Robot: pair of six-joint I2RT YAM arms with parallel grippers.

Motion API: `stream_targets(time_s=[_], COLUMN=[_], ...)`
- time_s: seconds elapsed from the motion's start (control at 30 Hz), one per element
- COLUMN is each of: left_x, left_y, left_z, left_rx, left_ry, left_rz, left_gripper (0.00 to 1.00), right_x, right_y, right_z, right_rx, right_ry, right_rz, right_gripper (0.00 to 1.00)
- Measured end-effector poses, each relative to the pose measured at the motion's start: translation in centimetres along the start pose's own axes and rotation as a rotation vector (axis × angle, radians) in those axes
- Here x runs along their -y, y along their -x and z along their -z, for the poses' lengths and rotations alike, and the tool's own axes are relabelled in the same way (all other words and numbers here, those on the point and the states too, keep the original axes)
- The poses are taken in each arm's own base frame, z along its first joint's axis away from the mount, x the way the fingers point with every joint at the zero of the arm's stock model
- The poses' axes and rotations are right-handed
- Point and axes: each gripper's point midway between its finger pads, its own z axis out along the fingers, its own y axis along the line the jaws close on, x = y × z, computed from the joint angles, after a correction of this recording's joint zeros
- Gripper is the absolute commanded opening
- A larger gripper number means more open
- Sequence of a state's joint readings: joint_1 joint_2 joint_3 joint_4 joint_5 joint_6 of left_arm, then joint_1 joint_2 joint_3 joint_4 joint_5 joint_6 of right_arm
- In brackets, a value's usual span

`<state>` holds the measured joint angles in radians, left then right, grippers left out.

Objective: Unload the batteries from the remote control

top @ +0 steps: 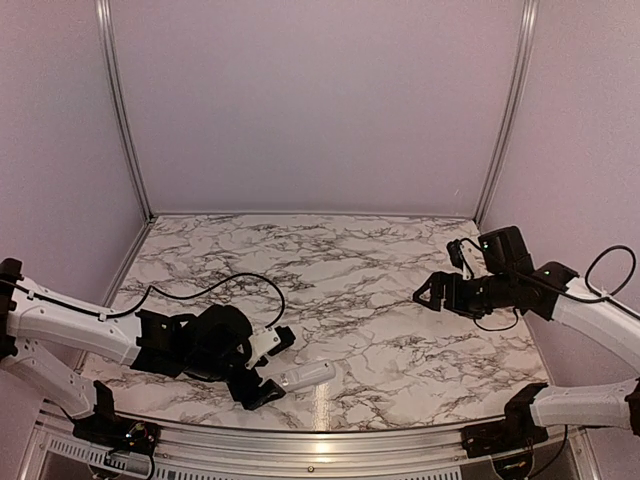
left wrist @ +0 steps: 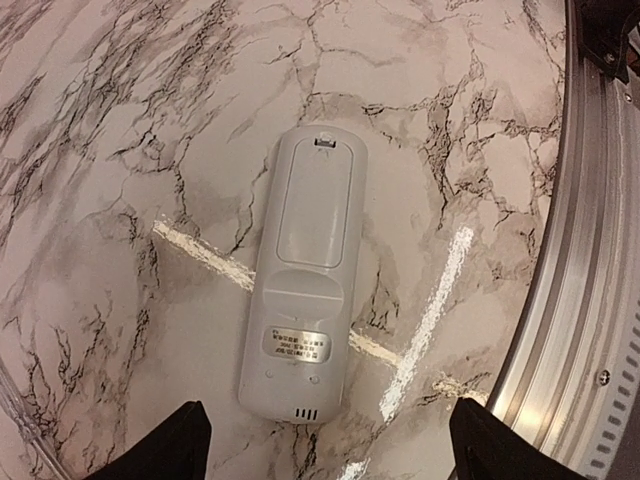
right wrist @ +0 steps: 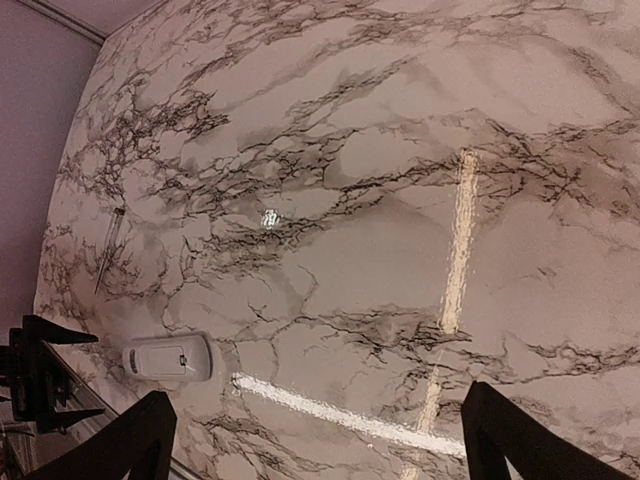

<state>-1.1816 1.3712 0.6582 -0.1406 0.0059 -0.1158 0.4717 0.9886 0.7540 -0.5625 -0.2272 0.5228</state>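
The remote control (left wrist: 305,290) is a slim white bar with round corners. It lies flat on the marble table (top: 350,260) with its back face up, so the button side cannot be seen. A long lid (left wrist: 315,205) covers the far half of the back. The lid is shut, with a small catch (left wrist: 323,141) at its far end. Below the lid there is a shiny silver label (left wrist: 297,345). A row of tiny slots (left wrist: 305,413) sits at the end nearest the camera.

The remote control rests close to the near edge of the table, left of the middle, just beside the metal rail (left wrist: 580,300). The left end effector (top: 283,364) is low by it and wide open. Its two dark fingers (left wrist: 165,450) stand on either side of the slotted end and do not touch it.

The right end effector (top: 425,290) hangs over the right side of the table, well apart from the remote control. It is wide open too and holds nothing.

Only the left wrist view shows the lid, the catch and the label clearly. The top view shows just a small white bar there, but it shows both arms at once. The right wrist view shows the remote control small and far away — and a thin grey stick (right wrist: 110,245) lying near the left edge of the table, apart from it. The other views do not show that stick clearly.
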Motion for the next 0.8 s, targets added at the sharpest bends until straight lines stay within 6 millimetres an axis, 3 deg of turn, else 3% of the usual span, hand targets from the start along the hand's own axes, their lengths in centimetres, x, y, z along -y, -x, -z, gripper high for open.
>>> stream_targets(time_s=[0.5, 0.8], left_x=[-1.0, -1.4], left_y=[-0.4, -2.2], left_z=[-2.0, -3.8], left_rx=[-0.034, -0.095], left_ry=[0.061, 0.072], left_rz=[-0.105, -0.143], left_gripper=[0.83, 0.79], right_x=[0.1, 0.0], right_y=[-0.9, -1.2], right_z=[1.2, 1.3], right_rx=[0.008, 0.002], right_ry=[0.013, 0.023], right_rz=[-0.024, -0.042], right_gripper=[0.98, 0.98])
